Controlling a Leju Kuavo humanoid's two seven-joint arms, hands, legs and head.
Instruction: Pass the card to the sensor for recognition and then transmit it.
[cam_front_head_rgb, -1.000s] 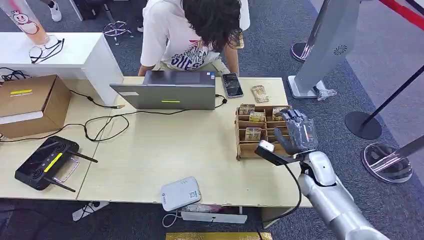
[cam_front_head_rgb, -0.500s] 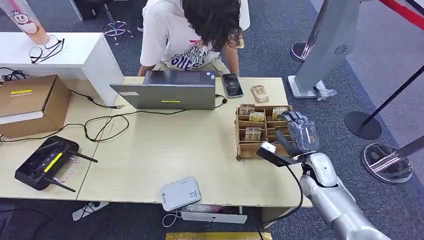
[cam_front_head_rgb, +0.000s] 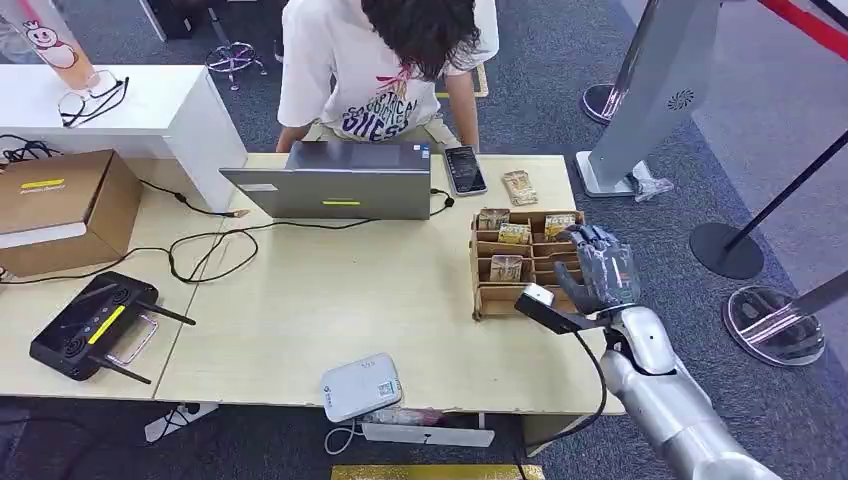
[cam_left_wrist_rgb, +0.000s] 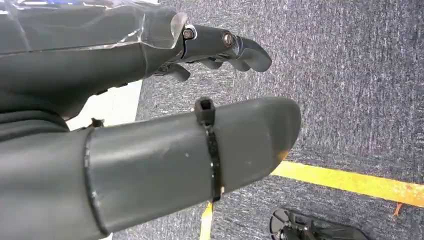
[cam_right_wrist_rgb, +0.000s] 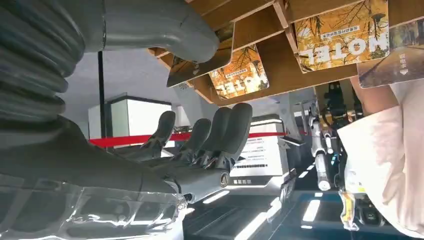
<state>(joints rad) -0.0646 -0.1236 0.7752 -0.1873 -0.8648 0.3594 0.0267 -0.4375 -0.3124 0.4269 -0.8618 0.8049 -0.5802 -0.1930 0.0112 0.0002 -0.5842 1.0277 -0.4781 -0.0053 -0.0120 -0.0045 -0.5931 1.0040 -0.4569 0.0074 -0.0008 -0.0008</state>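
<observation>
Nearest, at the table's front edge, sits the white sensor. Further back, by the right edge, the right hand hovers over the wooden card rack, fingers spread, holding nothing. The left hand hangs over carpet, loosely apart, empty. The cards stand upright in the slots: likely thin, stiff, light and slick, best pinched at the exposed top edge.
</observation>
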